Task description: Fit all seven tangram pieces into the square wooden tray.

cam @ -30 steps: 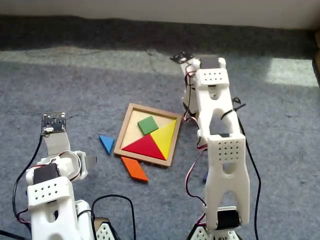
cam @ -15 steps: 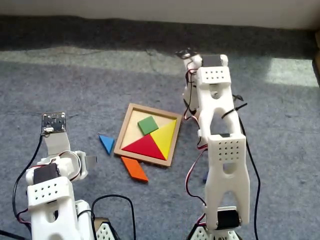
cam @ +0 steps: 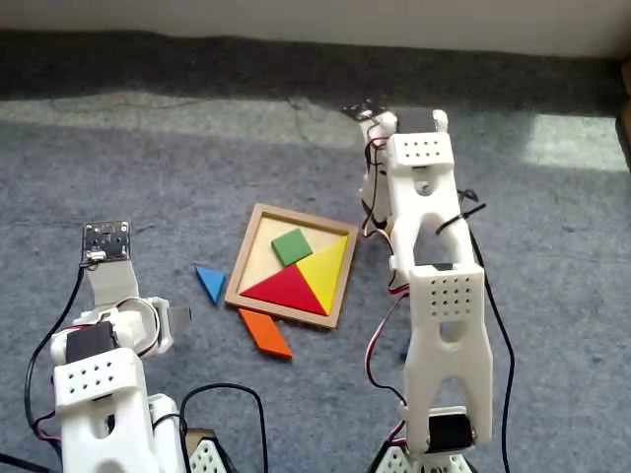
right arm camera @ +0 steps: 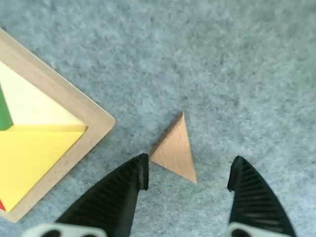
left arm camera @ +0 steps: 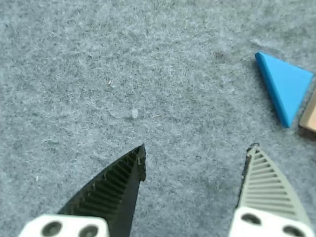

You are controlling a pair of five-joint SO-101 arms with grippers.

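Both gape: right pincer (right arm camera: pixel 190 165) over a wooden triangle (right arm camera: pixel 174 150) (on fuzzy grey carpet (right arm camera: pixel 247 74)), left pincer (left arm camera: pixel 197 148) near a blue triangle (left arm camera: pixel 284 86).

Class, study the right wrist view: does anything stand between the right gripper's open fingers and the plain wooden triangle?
Nothing visible does. The wooden triangle lies flat on the grey carpet, right at the gap between the open fingers of the right gripper, apart from the corner of the tray.

Soft daylight, with a brighter band crossing the far carpet (cam: pixel 197 113) below a dark shadow strip.
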